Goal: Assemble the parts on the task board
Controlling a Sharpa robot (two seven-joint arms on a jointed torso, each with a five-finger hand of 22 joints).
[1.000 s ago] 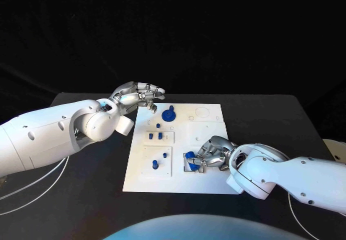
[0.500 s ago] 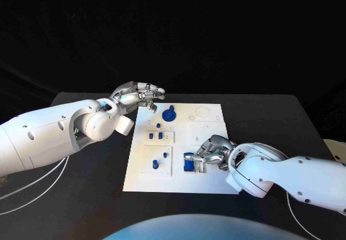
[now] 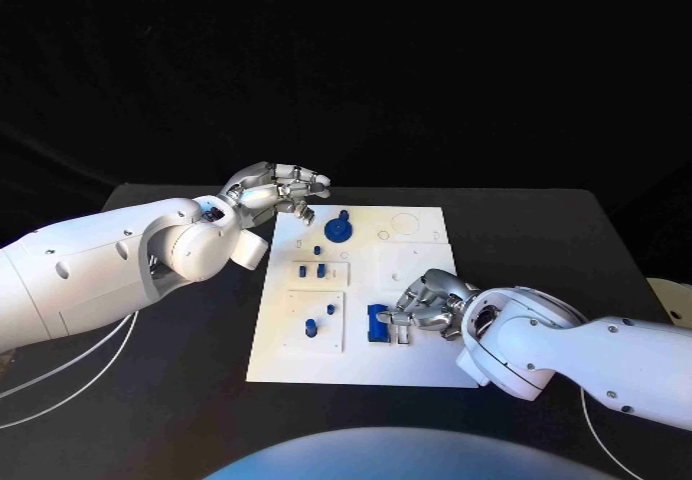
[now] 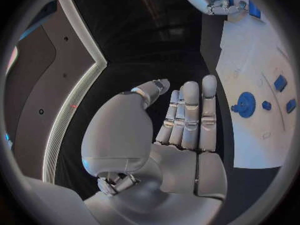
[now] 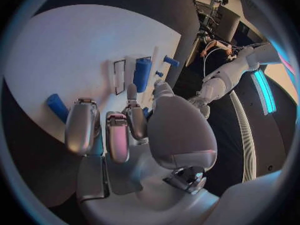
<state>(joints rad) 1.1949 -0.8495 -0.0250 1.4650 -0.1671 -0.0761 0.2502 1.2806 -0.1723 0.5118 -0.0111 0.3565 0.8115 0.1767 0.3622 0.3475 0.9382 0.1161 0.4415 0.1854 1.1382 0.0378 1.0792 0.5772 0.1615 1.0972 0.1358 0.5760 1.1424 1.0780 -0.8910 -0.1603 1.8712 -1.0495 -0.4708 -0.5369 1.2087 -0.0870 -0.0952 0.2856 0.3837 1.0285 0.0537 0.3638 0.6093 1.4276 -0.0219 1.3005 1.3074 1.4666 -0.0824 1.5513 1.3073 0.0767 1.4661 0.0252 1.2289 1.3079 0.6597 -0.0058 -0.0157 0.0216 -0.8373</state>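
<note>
Hovering off the task board point(image 3: 418, 372) far corner, left hand point(image 3: 274, 190) empty, fingers together, right hand point(image 3: 423, 307) beside blue part point(image 3: 379, 324).

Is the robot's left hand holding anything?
No. The left hand is open and empty, its fingers stretched out straight beside the task board.

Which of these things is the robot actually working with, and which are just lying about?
Part of the job:
- task board
- blue block by the right hand
- blue disc
- small blue parts

Just there:
- black table
- left hand, holding nothing beyond the board's far corner
</note>
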